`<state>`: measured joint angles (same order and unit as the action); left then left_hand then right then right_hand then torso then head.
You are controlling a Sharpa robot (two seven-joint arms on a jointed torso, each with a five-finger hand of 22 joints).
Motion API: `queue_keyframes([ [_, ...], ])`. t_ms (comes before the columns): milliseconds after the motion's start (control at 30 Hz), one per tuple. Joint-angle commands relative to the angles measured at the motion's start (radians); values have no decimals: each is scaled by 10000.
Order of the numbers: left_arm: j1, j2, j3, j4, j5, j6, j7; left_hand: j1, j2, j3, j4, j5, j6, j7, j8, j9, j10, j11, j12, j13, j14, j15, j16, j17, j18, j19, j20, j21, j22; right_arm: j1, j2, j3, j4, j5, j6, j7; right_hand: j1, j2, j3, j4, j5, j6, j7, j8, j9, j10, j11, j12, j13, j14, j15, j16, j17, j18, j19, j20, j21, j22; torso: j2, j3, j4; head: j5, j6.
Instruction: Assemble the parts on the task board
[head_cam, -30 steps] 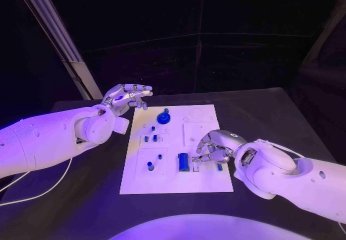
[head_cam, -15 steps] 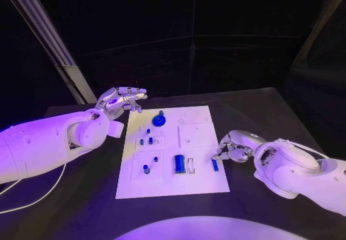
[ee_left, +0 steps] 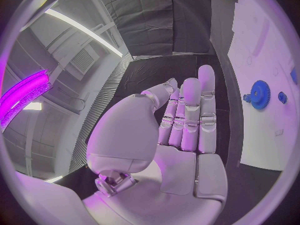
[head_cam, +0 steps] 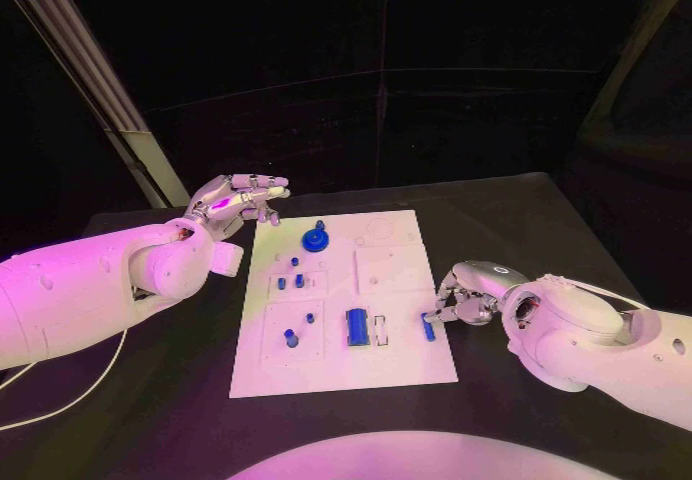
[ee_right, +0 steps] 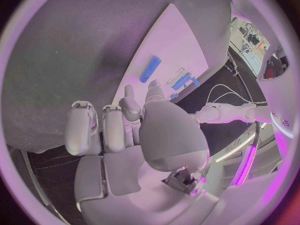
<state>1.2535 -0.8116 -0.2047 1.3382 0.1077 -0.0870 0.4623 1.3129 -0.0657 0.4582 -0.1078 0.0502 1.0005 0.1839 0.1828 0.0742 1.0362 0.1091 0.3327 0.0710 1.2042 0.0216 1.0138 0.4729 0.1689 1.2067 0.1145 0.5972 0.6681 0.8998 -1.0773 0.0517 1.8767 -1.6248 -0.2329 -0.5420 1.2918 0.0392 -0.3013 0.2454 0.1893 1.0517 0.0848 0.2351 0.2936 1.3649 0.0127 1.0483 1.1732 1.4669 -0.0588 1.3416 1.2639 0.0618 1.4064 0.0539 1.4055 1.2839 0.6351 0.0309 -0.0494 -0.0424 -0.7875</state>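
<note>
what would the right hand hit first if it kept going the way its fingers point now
Probably the small blue part at the task board's right edge. The right hand has its fingers aimed at that part from the board's right side. Whether they already touch it is unclear, since depth is hard to judge.

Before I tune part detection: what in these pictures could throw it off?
Head view: coloured light tints the white task board, dark surroundings. Left wrist view: fisheye bends the board's edge; the blue gear sits near the rim. Right wrist view: the right hand blocks much of the board.
</note>
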Motion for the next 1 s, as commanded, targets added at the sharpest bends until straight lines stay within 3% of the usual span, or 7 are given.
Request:
queue_keyframes([
  [33,14,-7,7,19,18,82,59,60,15,11,-45,66,-56,0,56,-15,-42,3,39,-10,-66,-25,-32,-9,137,-89,8,-55,-10,3,112,-2,-25,-317,417,-100,21,-146,-11,50,-50,88,-8,56,20,12,-62,3,12,454,-15,-31,22,63,-37,-14,-38,0,2,6,2,21,-16],
  [667,13,-22,6,3,18,84,48,60,15,11,-45,66,-56,0,56,-15,-42,3,39,-10,-66,-25,-32,-9,137,-89,8,-55,-10,-286,508,-5,-217,-878,1334,-100,361,-186,44,3,77,239,-69,131,130,25,-119,12,27,463,-65,-30,40,60,-27,-64,-42,10,3,5,-5,41,-49],
  [1000,11,-23,5,-6,18,97,37,60,15,11,-45,66,-56,0,56,-15,-42,3,39,-10,-66,-25,-32,-9,137,-89,8,-55,-10,-451,733,-4,-235,-2265,1747,-95,1309,-225,215,-560,-145,233,-62,111,245,-1,-131,-50,3,462,-81,-50,51,58,-32,-87,-63,8,7,2,9,50,-65],
])
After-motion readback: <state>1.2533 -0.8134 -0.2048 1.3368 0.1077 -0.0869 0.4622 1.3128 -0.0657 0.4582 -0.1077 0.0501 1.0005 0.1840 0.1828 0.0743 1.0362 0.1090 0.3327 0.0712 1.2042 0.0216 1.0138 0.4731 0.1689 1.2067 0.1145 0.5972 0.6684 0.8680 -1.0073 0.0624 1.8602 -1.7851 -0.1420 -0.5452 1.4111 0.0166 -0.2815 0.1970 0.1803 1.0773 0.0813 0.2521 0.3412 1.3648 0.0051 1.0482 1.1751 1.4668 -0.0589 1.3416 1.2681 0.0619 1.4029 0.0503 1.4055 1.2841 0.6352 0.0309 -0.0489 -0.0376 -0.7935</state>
